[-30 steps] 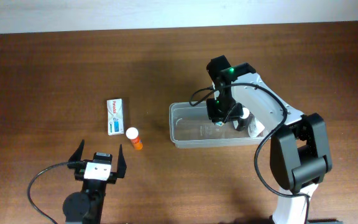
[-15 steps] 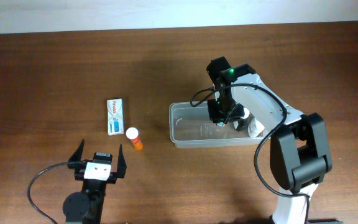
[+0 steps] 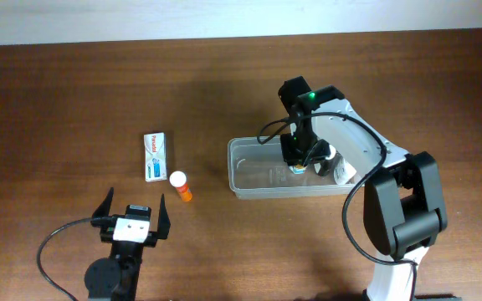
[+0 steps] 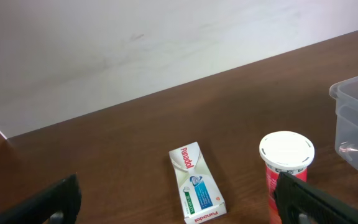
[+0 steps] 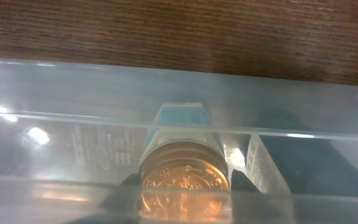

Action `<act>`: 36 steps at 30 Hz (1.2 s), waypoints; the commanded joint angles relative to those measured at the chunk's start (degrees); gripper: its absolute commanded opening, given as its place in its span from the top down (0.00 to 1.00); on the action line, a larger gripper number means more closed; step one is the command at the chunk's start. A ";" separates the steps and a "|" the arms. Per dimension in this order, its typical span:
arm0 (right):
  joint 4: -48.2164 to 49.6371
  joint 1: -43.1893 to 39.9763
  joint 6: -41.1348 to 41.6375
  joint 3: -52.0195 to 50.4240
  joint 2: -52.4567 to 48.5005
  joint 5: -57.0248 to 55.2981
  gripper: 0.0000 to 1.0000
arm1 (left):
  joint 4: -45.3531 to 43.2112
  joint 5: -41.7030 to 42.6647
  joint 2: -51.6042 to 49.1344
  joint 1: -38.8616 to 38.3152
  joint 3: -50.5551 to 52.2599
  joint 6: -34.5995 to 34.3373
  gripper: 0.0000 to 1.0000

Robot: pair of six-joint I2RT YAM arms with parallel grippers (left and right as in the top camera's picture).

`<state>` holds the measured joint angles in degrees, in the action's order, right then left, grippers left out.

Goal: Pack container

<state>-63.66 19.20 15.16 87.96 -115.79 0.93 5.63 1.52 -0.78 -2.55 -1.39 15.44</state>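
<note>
The right arm rises from its base at the table's 5 o'clock edge, runs up toward 12 o'clock to a bent joint lit by a green lamp, then folds down. This leaves the right gripper (image 3: pixel 299 161) pointing straight down into the clear, see-through rectangular plastic container (image 3: pixel 266 193). That tub sits on the brown wooden table (image 3: pixel 74 100) just to the 3 o'clock side of centre, with its long side running from 9 to 3 o'clock.

In the right wrist view the dark jaws stand close on either side of a small bottle with a shiny gold cap and pale blue label (image 5: pixel 184 177). They pinch it upright inside the tub, about midway between its long walls. A white labelled item (image 3: pixel 344 173) lies in the tub's 3 o'clock end, partly hidden by the arm.

The left arm is folded low at the table's 7 o'clock edge. The left gripper (image 3: pixel 135 202) faces 12 o'clock with its fingers spread wide and nothing between them.

Ahead of it lies a flat white-and-blue cardboard box (image 4: pixel 196 181). At the box's 4 o'clock stands a small orange bottle with a white cap (image 4: pixel 285 163). Both are well apart from the tub, on its 9 o'clock side.
</note>
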 commanded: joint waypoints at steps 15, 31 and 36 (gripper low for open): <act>-21.59 -5.84 -2.91 36.04 0.61 -1.75 0.46 | -0.04 0.63 0.44 0.33 0.26 0.07 0.01; -29.55 -33.92 6.40 42.95 0.22 -6.97 0.01 | -0.04 0.63 0.44 0.33 0.26 0.07 0.01; -26.01 -39.67 6.36 35.41 0.22 -7.08 0.02 | -0.04 0.63 0.44 0.33 0.26 0.07 0.01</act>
<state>-90.85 -18.50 20.58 126.78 -115.74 -5.78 5.61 1.50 -0.78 -2.55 -1.39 15.44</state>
